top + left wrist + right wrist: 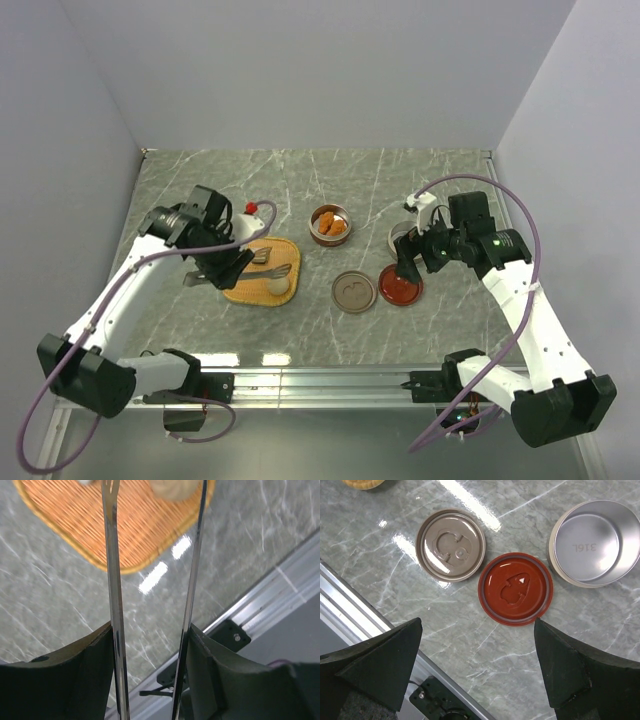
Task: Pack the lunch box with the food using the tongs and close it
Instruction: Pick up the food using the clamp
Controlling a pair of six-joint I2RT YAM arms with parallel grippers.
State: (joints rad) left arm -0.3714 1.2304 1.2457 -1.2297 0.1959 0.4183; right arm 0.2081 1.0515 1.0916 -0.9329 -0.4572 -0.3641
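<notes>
We hold the tongs [114, 580] in our left gripper [150, 630]. Its fingers are closed part-way onto the outsides of the two thin silver arms, so a further squeeze should bring the tips together. The arms stand apart and reach out over the near edge of the woven tray [140, 530]. The pale beige ball [172, 487] lies on the tray between them, close to one arm, at the very edge of the wrist view. We judge this to be a line-up for pinching the ball, with the tips open and one on each side of it. We cannot tell whether the tips touch the tray.

To the right of the tray and a little farther back, the round steel tin [313, 222] already holds orange-brown nuggets [332, 226], so part of the food is packed. Off the tray's near right corner the beige lid [451, 545] lies flat on the marbled tabletop [380, 580]. The red lid [516, 589] lies just beyond it, and the empty steel container [595, 542] is farther still from the tray.

Our right gripper [477, 625] hangs above the red lid with its jaws spread wide and nothing between them. We judge it is placed there to be handy for the lids while staying out of the tongs' way.
</notes>
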